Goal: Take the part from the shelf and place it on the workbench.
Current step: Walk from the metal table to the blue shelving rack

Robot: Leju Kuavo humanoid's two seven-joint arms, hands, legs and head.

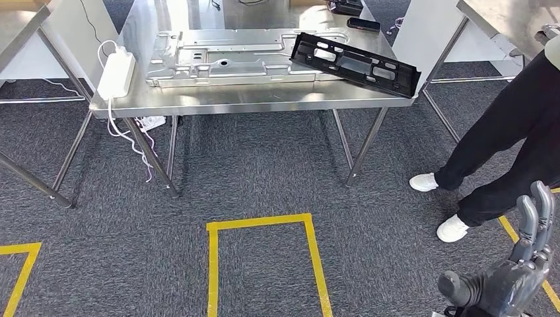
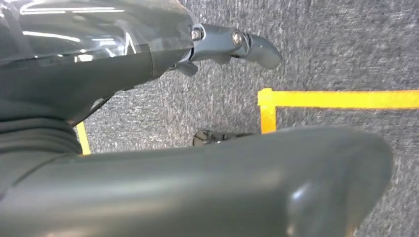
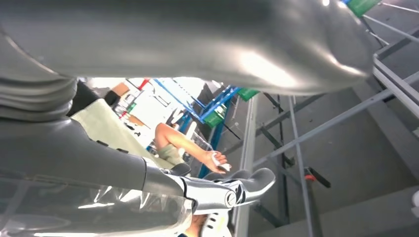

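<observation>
Black plastic part (image 1: 356, 61) is seen lying on the steel bench (image 1: 264, 99), far ahead of the right robot hand (image 1: 512, 274) and off toward its inner side, well apart from it. The part is a long, slotted panel set at a slant, its near end reaching the bench's front corner and its far end propped over the edge of a large stamped metal sheet (image 1: 228, 59) that lies flat on the bench. Nothing is touching the part.

The right robot hand is held low over the grey carpet (image 1: 264, 178), fingers pointing up and loosely spread, the thumb stuck out to one side; nothing is held in it, and it is released. In the right wrist view the same robot hand (image 3: 217, 190) is shown with bare fingers against steel racking (image 3: 296, 143), with a person's arm (image 3: 190, 148) beyond it.

The left robot hand (image 2: 232, 47) is seen in its wrist view hanging over the carpet, one finger extended and the thick thumb stretched across; nothing is grasped, and the fingers lie apart. Yellow floor tape (image 2: 341, 98) runs under it.

Further from the right robot hand than the part, a white power strip (image 1: 117, 74) rests on the bench's far end with its cable trailing down. Close beside the right robot hand, just ahead of it, a person's dark trouser legs (image 1: 508, 125) and white shoes (image 1: 453, 228) are planted on the carpet.
</observation>
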